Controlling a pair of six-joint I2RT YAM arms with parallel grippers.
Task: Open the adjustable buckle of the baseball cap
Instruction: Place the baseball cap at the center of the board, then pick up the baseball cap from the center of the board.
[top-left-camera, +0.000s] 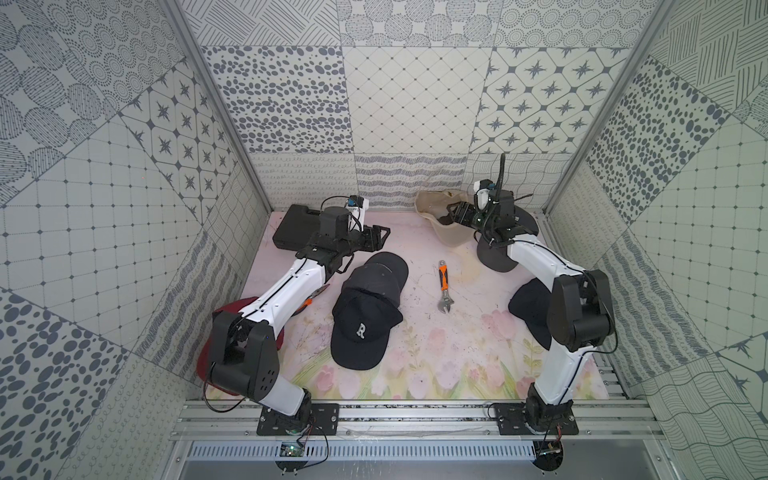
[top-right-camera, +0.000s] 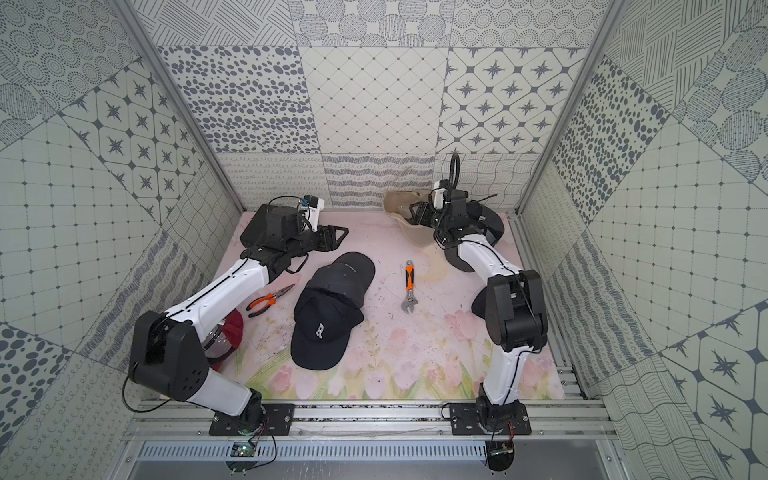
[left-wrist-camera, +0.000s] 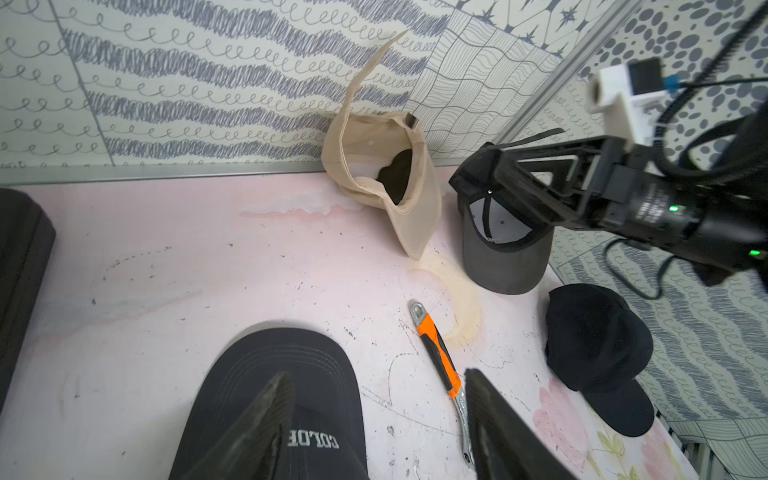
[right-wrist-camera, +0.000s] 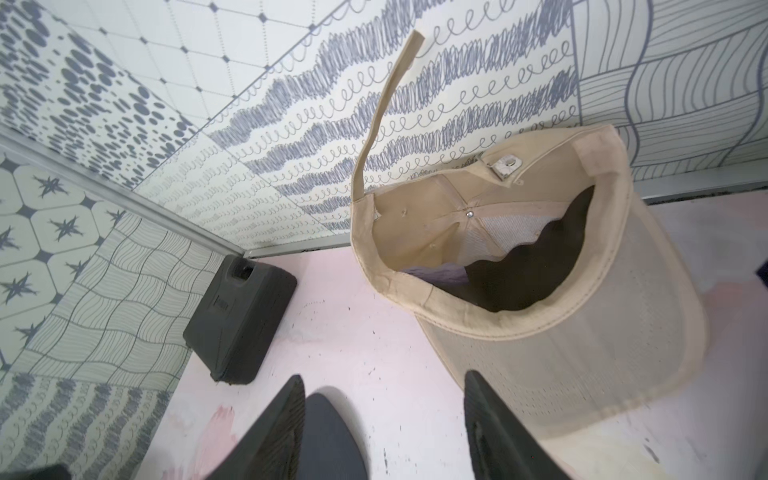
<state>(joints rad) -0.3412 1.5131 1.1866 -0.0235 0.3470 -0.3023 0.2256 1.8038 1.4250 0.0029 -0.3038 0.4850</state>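
A beige baseball cap (top-left-camera: 440, 226) (top-right-camera: 409, 228) lies upside down at the back of the mat, leaning on the back wall. Its metal buckle (right-wrist-camera: 505, 166) (left-wrist-camera: 411, 121) sits on the rear band. The strap (right-wrist-camera: 386, 112) (left-wrist-camera: 365, 79) stands up free of the buckle. My right gripper (right-wrist-camera: 382, 382) (top-left-camera: 454, 212) hovers open just beside the cap's brim (right-wrist-camera: 602, 365), holding nothing. My left gripper (left-wrist-camera: 376, 378) (top-left-camera: 384, 236) is open above the brim of a black cap (left-wrist-camera: 282, 374), empty.
Two stacked black caps (top-left-camera: 368, 316) lie mid-mat, with an orange-handled wrench (top-left-camera: 444, 286) to their right. A grey cap (left-wrist-camera: 505, 257) and another black cap (left-wrist-camera: 598, 336) lie under the right arm. A black case (right-wrist-camera: 241, 320) sits back left; pliers (top-right-camera: 270, 297) and a red cap (top-right-camera: 232, 328) lie left.
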